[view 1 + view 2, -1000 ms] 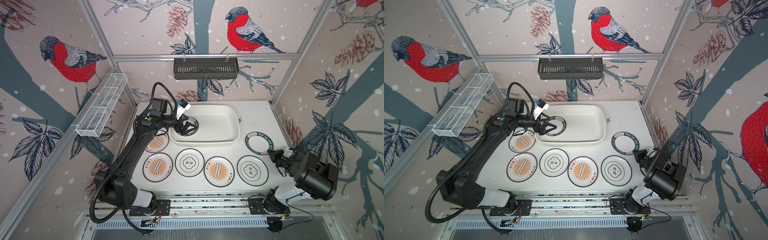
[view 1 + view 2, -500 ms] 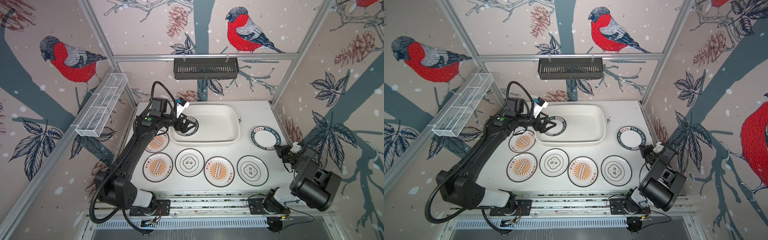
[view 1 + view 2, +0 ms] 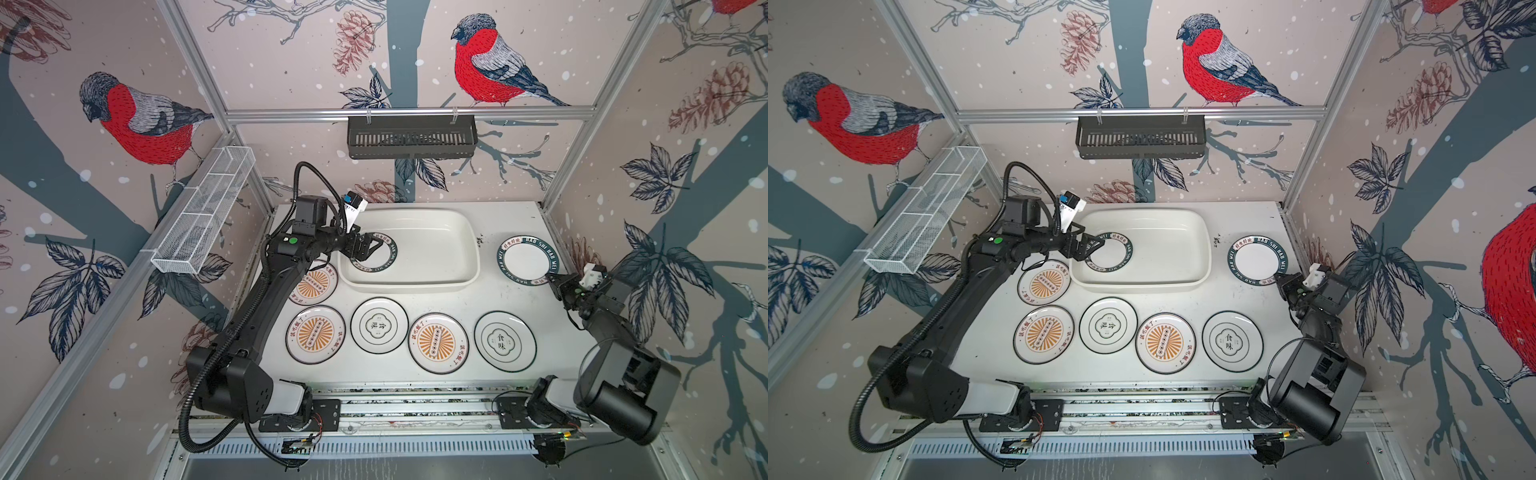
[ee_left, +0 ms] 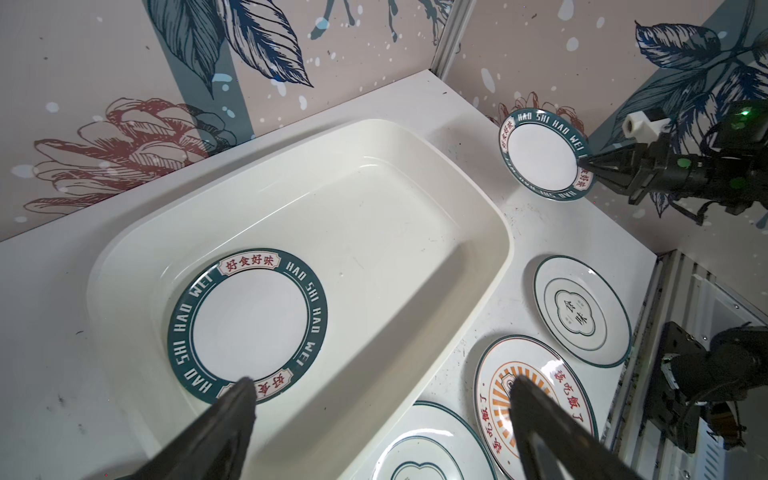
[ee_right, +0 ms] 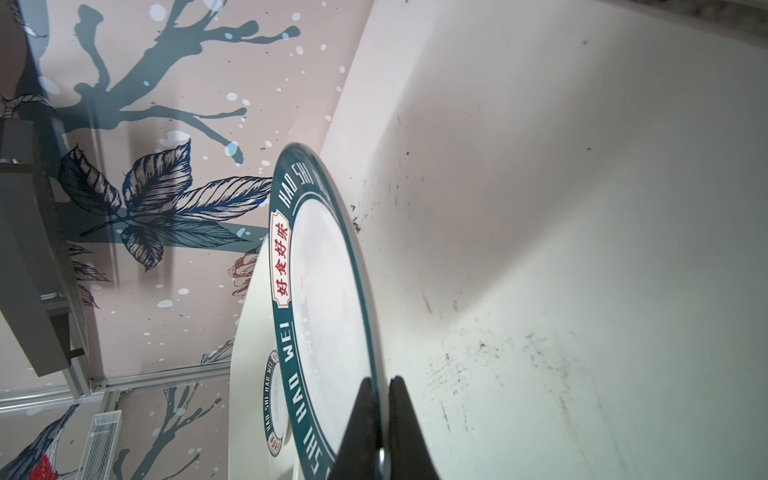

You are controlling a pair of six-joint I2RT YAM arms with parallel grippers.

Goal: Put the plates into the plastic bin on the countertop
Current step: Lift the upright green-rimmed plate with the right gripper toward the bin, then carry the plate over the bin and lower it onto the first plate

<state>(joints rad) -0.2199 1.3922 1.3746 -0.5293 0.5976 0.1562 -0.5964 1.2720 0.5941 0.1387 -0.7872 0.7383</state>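
Right fingers [image 5: 358,424] clamped on the rim of a lettered-rim plate [image 3: 525,259], held tilted over the table [image 3: 509,220], 3 o'clock of the plastic bin [image 3: 409,283]. Left fingers [image 4: 232,415] spread apart above a second lettered plate [image 4: 249,324], which lies flat in the bin's 9 o'clock end. Five other plates [image 3: 379,325] lie on the table, 4 to 8 o'clock of the bin.

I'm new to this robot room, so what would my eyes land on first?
The big red-breasted birds painted on the walls jump out first. Next comes the white plastic bin at the back of the countertop, holding one lettered plate, with the left tool open over its edge. To the bin's right, the right tool pinches the rim of a second lettered plate, which is tilted.
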